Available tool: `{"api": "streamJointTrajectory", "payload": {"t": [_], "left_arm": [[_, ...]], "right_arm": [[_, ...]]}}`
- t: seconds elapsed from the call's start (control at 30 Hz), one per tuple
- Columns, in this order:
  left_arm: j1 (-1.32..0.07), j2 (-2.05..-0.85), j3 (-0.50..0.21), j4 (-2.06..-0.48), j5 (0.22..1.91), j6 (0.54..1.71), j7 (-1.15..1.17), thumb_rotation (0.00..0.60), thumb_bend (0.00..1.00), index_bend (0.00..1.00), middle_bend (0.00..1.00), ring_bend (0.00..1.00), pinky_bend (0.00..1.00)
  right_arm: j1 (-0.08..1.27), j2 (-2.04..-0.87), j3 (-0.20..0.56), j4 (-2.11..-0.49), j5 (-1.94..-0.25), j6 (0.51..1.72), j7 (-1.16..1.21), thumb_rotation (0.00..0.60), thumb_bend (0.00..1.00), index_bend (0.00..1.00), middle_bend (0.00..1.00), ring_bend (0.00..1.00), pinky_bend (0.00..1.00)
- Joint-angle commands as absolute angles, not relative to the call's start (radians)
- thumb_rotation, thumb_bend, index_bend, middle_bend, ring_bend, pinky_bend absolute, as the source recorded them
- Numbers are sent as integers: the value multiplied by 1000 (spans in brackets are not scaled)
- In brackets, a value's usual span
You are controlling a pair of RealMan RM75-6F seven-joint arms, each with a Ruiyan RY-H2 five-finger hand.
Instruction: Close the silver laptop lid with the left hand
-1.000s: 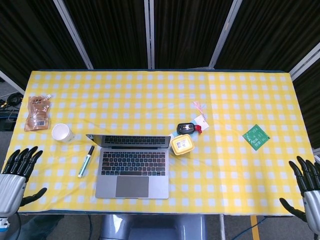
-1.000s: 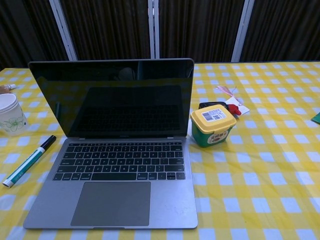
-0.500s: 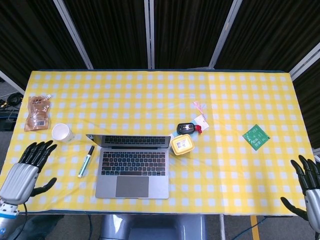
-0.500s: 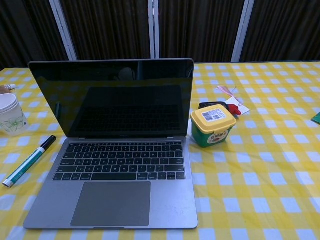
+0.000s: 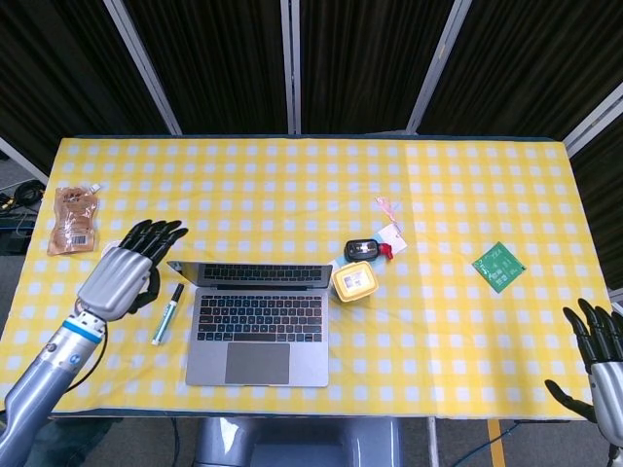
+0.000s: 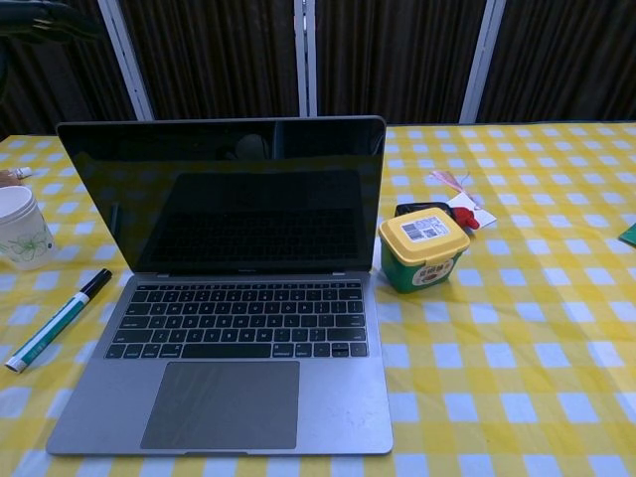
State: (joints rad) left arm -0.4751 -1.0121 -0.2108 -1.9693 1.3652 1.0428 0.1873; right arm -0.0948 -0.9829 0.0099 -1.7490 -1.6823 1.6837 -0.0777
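Observation:
The silver laptop [image 5: 258,326] lies open near the table's front, its dark screen [image 6: 224,194] upright and facing me. In the head view my left hand [image 5: 125,275] hovers with fingers spread just left of the lid's left edge, above the spot where the paper cup stands. It holds nothing and does not touch the lid. A dark fingertip [image 6: 45,18] shows at the top left of the chest view. My right hand [image 5: 602,365] stays open at the table's front right corner, far from the laptop.
A green-and-white marker [image 5: 167,313] lies left of the keyboard. A paper cup [image 6: 20,229] stands further left. A yellow-lidded tub [image 5: 353,281], a black object [image 5: 361,249] and a tag [image 5: 389,232] sit right of the lid. A brown pouch [image 5: 75,220] and green card [image 5: 498,266] lie apart.
My left hand has moved from the table's front left corner and swung right and forward, now over the cup beside the lid. The right hand has barely moved. The laptop is unchanged.

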Motion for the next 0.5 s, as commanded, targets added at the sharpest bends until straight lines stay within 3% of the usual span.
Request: {"api": "streamJointTrajectory", "payload": {"t": [0.03,0.23,0.5], "left_arm": [[-525,-1063,-234,-1950,1313,1001,214,600,1000,155,23,91,179],[-570,-1096,-236,-1934,1261,945,178,600,1000,248,188,259,305],[-584,-1085,-218,-1935,1246,918,139,600,1000,342,250,305,331]], "right_arm": [[-94,-983,11,-1749,-1680,1683,-78,600,0,62,0,0,0],[-95,-982,12,-1749,-1677,1686,-75,600,0,63,0,0,0],[-97,-979,13,-1750,-1678,1691,-70,600,0,63,0,0,0]]}}
